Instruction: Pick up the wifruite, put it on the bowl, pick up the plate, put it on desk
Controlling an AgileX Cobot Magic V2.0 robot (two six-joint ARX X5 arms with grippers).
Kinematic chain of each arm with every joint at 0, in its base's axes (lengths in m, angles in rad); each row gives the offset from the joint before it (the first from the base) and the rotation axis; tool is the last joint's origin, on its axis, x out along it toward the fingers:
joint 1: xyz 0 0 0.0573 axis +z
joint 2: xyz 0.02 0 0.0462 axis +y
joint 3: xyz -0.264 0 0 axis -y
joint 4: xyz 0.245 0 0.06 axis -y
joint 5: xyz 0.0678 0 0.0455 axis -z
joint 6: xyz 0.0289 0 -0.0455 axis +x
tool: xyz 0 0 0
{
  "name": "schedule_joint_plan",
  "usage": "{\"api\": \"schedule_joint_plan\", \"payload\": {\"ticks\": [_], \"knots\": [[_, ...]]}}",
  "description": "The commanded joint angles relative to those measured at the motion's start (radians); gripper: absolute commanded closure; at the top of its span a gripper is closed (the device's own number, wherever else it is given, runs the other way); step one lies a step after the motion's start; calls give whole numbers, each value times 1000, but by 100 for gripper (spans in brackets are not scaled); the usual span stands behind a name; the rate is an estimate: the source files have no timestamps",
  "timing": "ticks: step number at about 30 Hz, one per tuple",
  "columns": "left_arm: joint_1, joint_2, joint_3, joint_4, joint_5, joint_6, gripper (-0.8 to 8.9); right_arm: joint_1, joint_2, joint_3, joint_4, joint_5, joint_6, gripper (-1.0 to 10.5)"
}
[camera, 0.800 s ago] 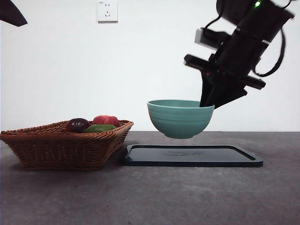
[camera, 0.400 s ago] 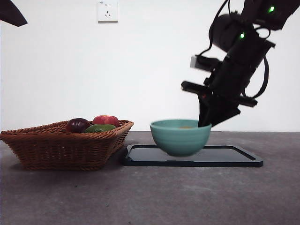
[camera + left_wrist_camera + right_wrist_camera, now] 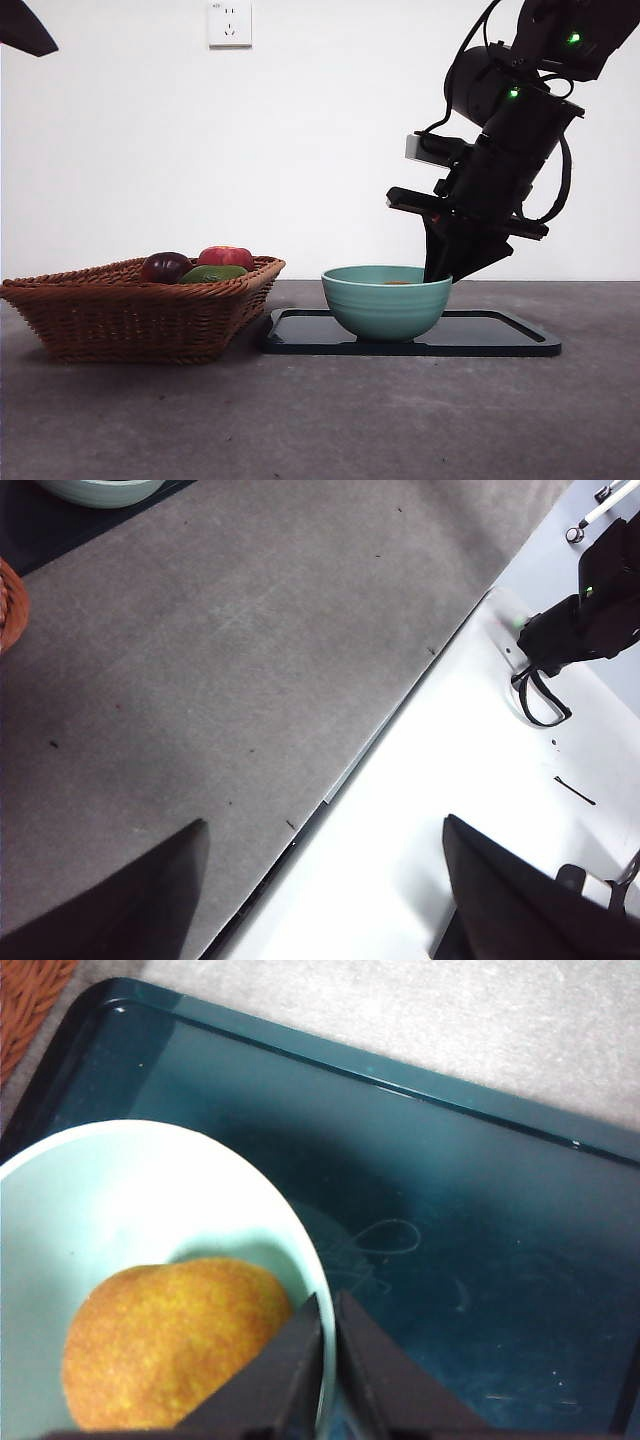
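The right gripper (image 3: 328,1360) pinches the bowl's rim, one jaw inside the wall and one outside, closed narrow on it. In the front view that gripper (image 3: 437,272) hangs from the big dark arm that leans in from the upper right.

The desk (image 3: 320,420) spreads grey across the foreground. On it lies the black tray (image 3: 505,335), and just beside the tray's left end sits the wicker basket (image 3: 130,315) with a red apple, a dark fruit and something green.

The bowl (image 3: 385,305) has come down. A second ago it hung clear above the tray; half a second ago it was lower and blurred with motion; now its base rests on the tray, in the tray's left part, level and sharp. In the right wrist view the bowl (image 3: 120,1200) fills the lower corner, with the tray's (image 3: 480,1220) glossy floor beyond it.

The fruit (image 3: 170,1345) lies inside the bowl, against the wall near the gripped rim; in the front view only a sliver of orange (image 3: 397,283) shows over the edge.

So the first half looks done. The bowl seems to have been set back on the tray rather than on the bare desk, which does not match the task's wording; letting go of the rim is likely next.

The left gripper (image 3: 320,900) waits wide open over the desk's (image 3: 200,660) edge, well apart from all this.
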Motion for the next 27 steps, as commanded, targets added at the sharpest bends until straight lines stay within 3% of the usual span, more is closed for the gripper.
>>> {"api": "schedule_joint_plan", "payload": {"ticks": [1,8,20,24,27], "knots": [[-5,5,9,7,8,8,439,4,15,24,11,-2,-11,928],[-5,5,9,6,8,8,439,4,15,24,13,-2,-3,783],[-5,5,9,9,8,8,439,4,-105,24,-17,50,-4,774],[-5,5,9,11,8,10,439,5,-216,24,-75,45,-4,774],[-5,5,9,11,8,10,439,5,-309,24,-152,-4,-4,774]]}}
